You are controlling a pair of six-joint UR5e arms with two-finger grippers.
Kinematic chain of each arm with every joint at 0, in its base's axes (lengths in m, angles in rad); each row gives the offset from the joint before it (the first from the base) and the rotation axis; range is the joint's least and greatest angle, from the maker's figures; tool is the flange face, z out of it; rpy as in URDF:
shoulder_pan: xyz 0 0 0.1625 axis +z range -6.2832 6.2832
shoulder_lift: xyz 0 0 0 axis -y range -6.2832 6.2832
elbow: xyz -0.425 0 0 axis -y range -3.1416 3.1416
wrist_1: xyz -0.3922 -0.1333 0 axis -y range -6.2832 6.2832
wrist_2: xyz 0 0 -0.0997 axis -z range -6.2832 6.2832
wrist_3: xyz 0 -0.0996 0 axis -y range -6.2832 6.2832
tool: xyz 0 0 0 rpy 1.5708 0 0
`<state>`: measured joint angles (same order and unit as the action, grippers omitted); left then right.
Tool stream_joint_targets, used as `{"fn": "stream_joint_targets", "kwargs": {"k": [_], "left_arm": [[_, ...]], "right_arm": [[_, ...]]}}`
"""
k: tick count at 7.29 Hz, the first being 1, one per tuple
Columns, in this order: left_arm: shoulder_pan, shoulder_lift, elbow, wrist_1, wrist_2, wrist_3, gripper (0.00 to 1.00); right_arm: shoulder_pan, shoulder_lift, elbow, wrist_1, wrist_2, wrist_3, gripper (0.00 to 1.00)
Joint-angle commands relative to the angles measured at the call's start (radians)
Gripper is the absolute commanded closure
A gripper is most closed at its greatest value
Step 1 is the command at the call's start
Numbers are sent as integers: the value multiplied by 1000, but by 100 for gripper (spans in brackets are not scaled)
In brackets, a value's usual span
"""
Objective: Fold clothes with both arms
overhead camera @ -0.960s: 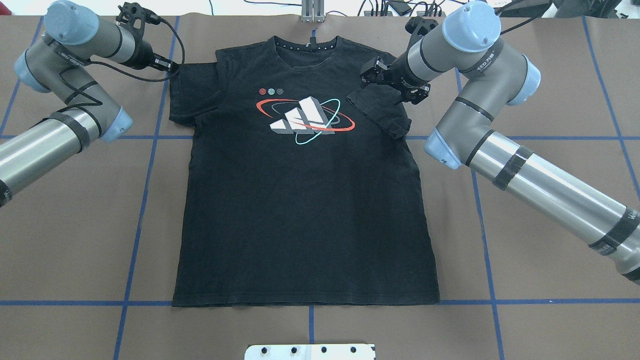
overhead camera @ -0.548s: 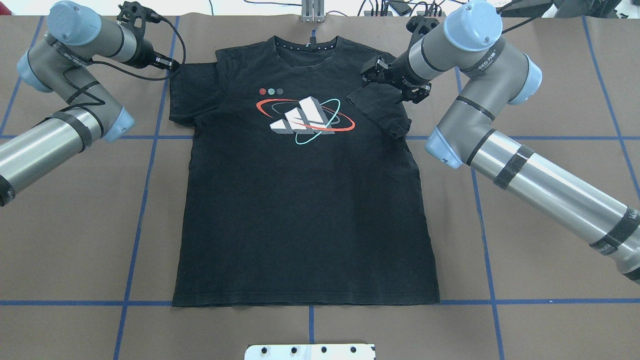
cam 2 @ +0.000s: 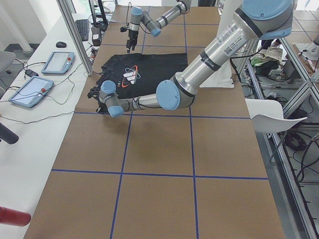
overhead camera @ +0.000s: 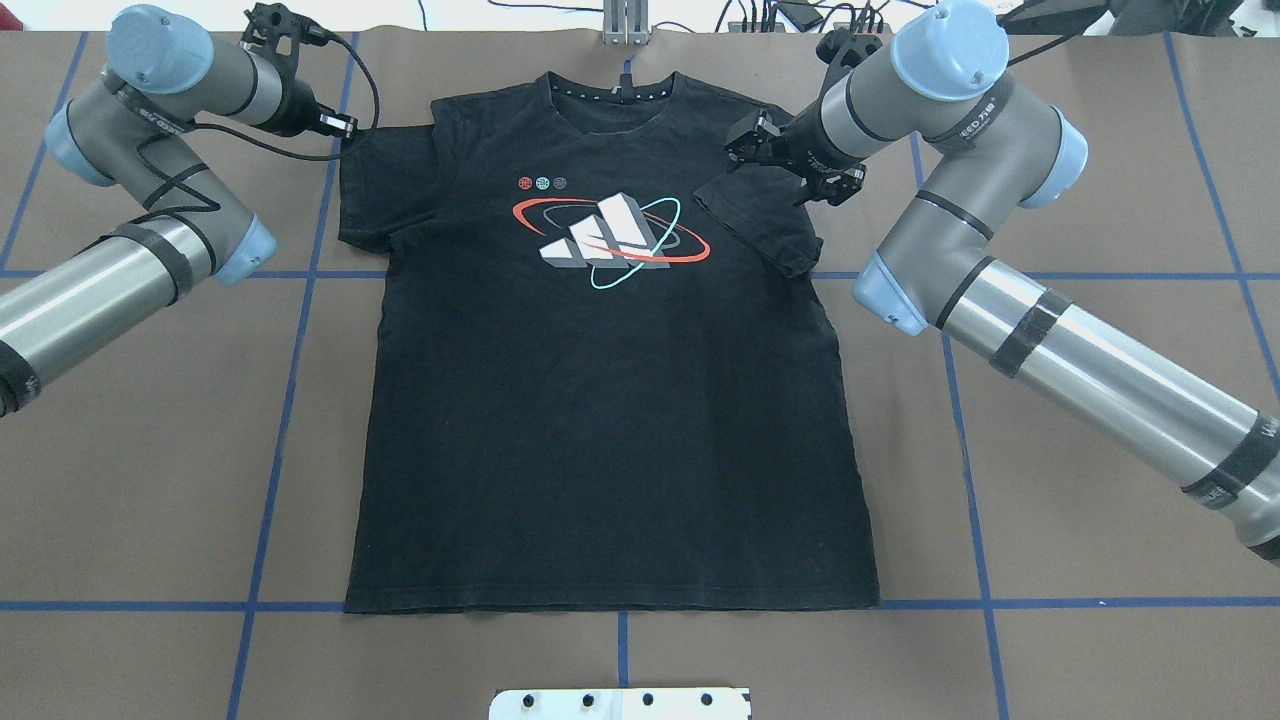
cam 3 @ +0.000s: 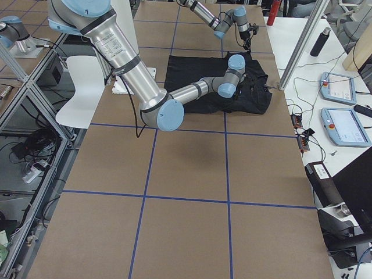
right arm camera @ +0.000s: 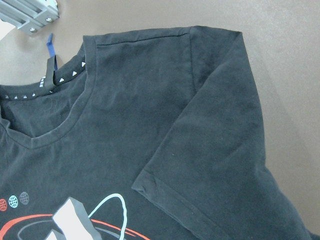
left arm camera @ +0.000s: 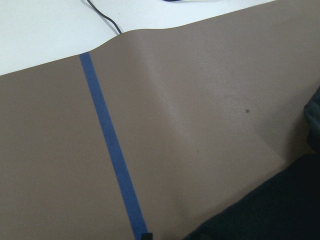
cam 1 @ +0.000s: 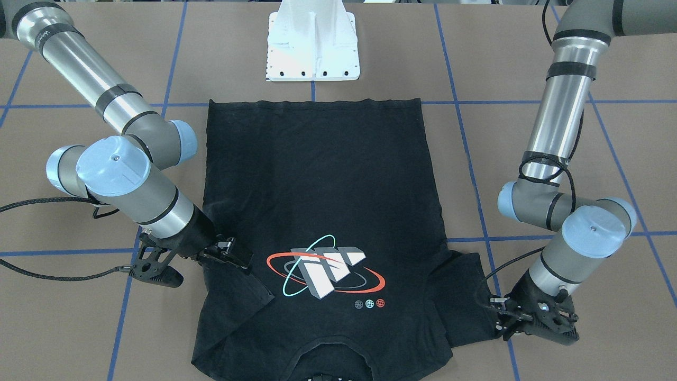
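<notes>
**Item under inspection.** One black short-sleeved fabric T-shirt [overhead camera: 610,430] lies flat, print side up, directly in front of the white metal base mount [overhead camera: 620,703]. Its hem is the edge nearest the mount and runs parallel to it, with a strip of bare surface between them. Its round ribbed collar [overhead camera: 610,95] is at the end farthest from the mount. The red, teal and white-grey swoosh logo [overhead camera: 610,240] sits on the chest, in the half away from the mount.

**Sleeves.**
- The right short sleeve [overhead camera: 760,225], on the mount's right side, lies folded diagonally inward over the chest. Its cuff is just beside the logo's end and does not cover it.
- The left short sleeve [overhead camera: 385,190] is spread flat, pointing outward.

**End effectors.**
- The black two-finger right gripper [overhead camera: 745,150] hangs over the shoulder at the root of the folded sleeve. It is fully open. Its wrist view shows the sleeve lying loose.
- The black two-finger left gripper [overhead camera: 340,127] sits low at the outer cuff edge of the left sleeve. It is partly open and closing; contact with the cloth cannot be told.

**Arms.** The silver-grey jointed right arm with light blue caps [overhead camera: 1080,370] and the matching silver-grey left arm [overhead camera: 90,290] come in from either side of the mount. Both wrists are turned inward at the collar end.

**Surface.** The garment rests on a brown matte table covering [overhead camera: 150,450] crossed by a grid of blue tape lines [overhead camera: 290,400].
</notes>
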<state>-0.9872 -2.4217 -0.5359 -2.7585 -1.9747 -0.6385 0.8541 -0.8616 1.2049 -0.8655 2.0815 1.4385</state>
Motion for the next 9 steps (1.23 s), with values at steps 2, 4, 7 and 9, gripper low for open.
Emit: {"fn": "stream_joint_targets", "kwargs": {"k": [2, 4, 7, 9], "left_arm": [[-54, 12, -85, 5, -33, 8, 100], [-57, 107, -214, 22, -69, -6, 100], [-54, 179, -353, 28, -70, -97, 100], [-51, 217, -464, 80, -70, -159, 100]], "right_arm": [[-1, -1, -1, -1, 0, -1, 0], [-1, -1, 1, -1, 0, -1, 0], [-3, -2, -2, -1, 0, -4, 0], [-1, -4, -5, -1, 0, -6, 0]]}}
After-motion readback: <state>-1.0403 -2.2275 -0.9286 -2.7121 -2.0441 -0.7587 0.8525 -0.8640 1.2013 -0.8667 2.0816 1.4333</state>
